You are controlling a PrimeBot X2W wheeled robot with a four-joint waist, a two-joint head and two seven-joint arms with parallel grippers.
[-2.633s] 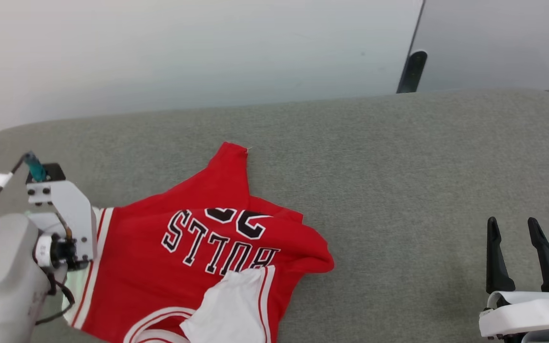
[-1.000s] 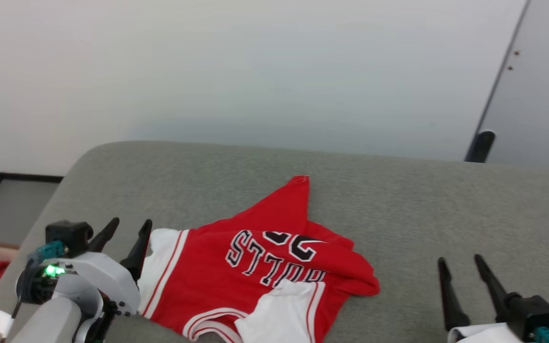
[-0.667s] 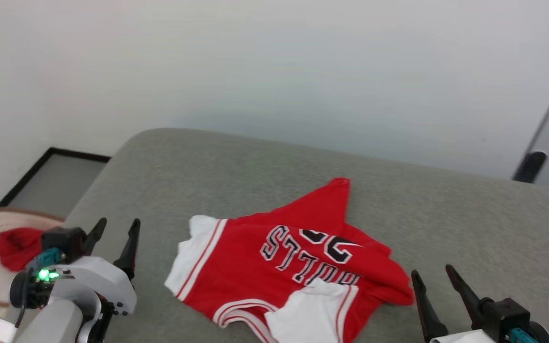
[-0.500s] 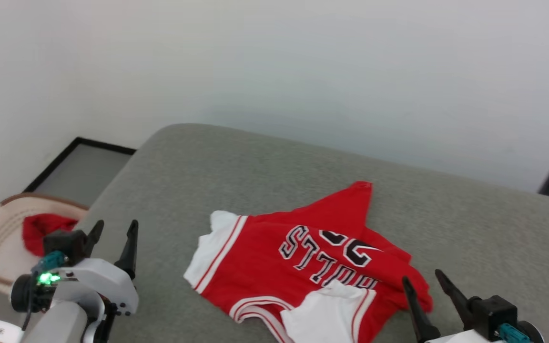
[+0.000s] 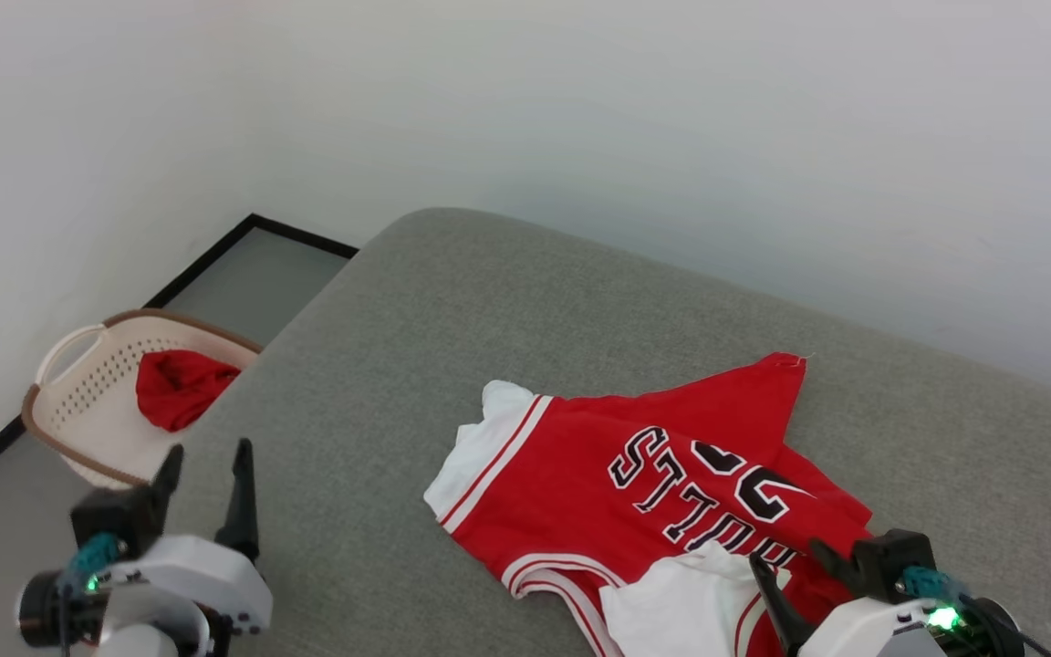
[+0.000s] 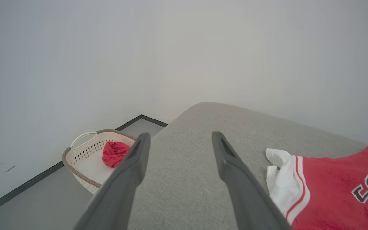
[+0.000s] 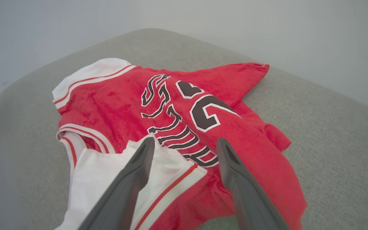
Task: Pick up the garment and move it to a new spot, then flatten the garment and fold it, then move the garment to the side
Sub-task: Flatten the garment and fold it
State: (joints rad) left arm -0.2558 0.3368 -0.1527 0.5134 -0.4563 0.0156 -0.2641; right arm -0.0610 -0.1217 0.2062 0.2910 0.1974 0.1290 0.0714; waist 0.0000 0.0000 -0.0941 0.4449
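Perforated basket (image 5: 88, 406), red cloth (image 5: 181, 388) inside

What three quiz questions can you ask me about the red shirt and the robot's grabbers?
1. True or false: the left gripper is shut on the garment.
2. What lies in the basket on the floor? A: a red cloth. B: a shoe. C: a ball.
3. Fill the gap: the garment's short sleeves are ____.
Key: 1 false, it is open, over the grey cushion, apart from the garment. 2 A. 3 white.
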